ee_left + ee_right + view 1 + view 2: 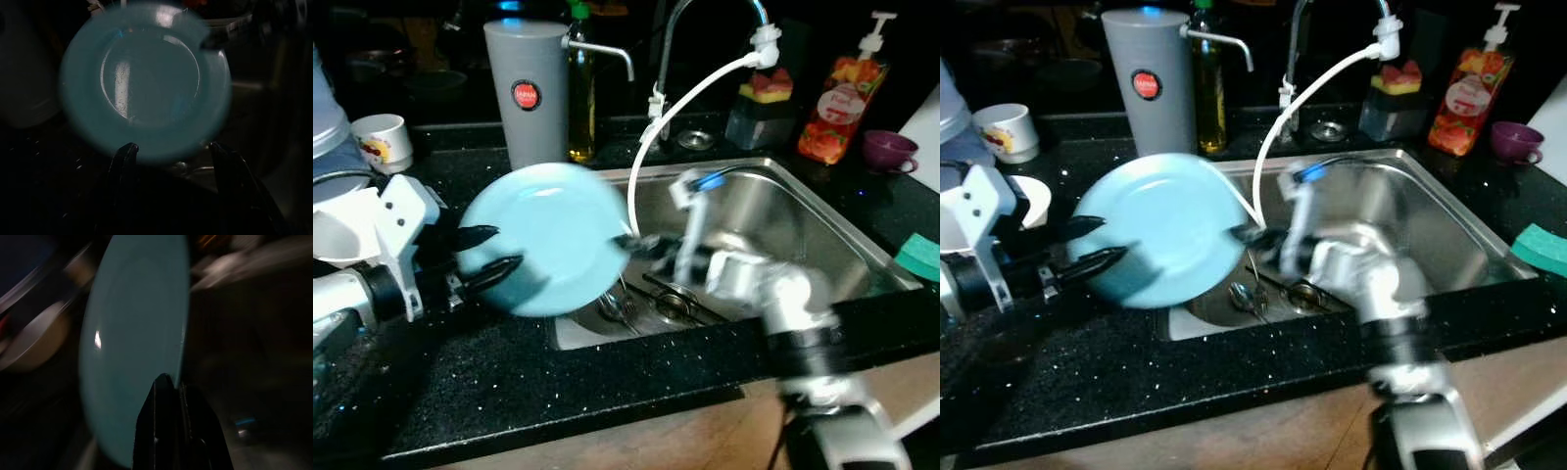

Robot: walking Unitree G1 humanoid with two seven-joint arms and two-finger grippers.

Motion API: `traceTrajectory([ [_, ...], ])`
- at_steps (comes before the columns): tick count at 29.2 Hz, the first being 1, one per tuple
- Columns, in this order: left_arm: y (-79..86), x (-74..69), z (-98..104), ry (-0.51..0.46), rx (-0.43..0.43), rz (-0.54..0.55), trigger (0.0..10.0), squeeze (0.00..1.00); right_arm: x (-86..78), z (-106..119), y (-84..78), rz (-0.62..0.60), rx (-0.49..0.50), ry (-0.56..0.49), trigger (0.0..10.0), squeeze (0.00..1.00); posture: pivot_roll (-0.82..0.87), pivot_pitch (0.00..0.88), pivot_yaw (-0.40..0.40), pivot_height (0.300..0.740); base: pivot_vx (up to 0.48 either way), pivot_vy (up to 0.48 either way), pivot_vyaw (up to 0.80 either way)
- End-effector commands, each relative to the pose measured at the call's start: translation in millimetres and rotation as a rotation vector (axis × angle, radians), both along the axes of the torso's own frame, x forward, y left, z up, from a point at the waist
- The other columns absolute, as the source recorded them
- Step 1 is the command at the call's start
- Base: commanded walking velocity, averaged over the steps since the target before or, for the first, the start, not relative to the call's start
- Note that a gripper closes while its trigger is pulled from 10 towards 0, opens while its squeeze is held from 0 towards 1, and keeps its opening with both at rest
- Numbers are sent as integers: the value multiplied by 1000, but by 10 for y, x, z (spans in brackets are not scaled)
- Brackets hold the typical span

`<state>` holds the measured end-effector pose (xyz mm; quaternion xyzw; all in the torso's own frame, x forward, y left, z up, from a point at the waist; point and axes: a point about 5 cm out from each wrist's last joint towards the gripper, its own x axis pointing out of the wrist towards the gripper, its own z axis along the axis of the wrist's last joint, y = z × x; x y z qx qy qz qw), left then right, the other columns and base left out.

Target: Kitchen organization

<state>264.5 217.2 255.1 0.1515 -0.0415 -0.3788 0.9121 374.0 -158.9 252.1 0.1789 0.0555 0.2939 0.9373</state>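
Note:
A light blue plate (546,238) is held tilted in the air over the left rim of the steel sink (822,230). My right gripper (628,241) is shut on the plate's right edge, and in the right wrist view the plate (137,342) is seen at a slant, its rim between the black fingers (164,431). My left gripper (489,257) is open at the plate's left edge, one finger above and one below, over the black counter. The left wrist view looks at the plate (146,83) face-on, just beyond the two spread fingertips (124,152).
Cutlery (622,308) lies at the sink's bottom near the drain. Behind stand a grey dispenser (526,88), an oil bottle (581,78), a faucet with white hose (666,108), a soap bottle (842,98) and a purple cup (889,149). A white mug (384,140) is at far left, a green sponge (922,257) at right.

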Motion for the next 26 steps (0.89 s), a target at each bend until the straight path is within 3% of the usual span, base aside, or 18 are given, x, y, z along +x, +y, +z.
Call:
traceTrajectory([
  [1,-71,30,-23,4,-5,-24,10000,0,40,-113,-81,-68,-28,39,0,0,-16,73,-20,740,0,0,0],
  [2,-110,63,-31,1,-12,-26,10000,0,71,-60,-202,-130,-41,12,0,0,-15,73,-20,740,0,0,0],
  [4,-127,86,-36,0,-13,-21,10000,0,88,-35,-264,-166,-66,-9,0,0,-15,73,-20,740,0,0,0],
  [5,-154,129,-49,-2,-11,-11,10000,0,101,4,-342,-214,-149,-53,0,0,-15,73,-20,740,0,0,0],
  [6,-154,129,-49,-2,-11,-11,10000,0,101,4,-342,-214,-149,-53,0,0,-15,73,-20,740,0,0,0],
  [7,-200,203,-69,-3,-9,3,10000,0,117,73,-422,-259,-263,-123,0,0,-18,74,-13,740,0,0,0],
  [9,-244,246,-83,-3,-14,-3,10000,0,113,105,-412,-251,-288,-151,0,0,-18,74,-13,740,0,0,0],
  [16,-443,425,-177,17,-9,-33,10000,0,120,76,-252,-203,-374,-210,0,0,-23,75,-9,740,0,0,0],
  [19,-564,597,-266,40,9,-21,10000,0,104,-10,-60,-152,-442,-235,0,0,-26,77,-4,740,0,0,0],
  [21,-656,674,-346,68,43,-44,10000,0,80,-73,62,-109,-481,-245,0,0,-26,77,-4,740,0,0,0],
  [26,-757,777,-446,103,118,-69,10000,0,51,-149,178,-62,-535,-249,0,0,-31,79,4,740,0,0,0],
])
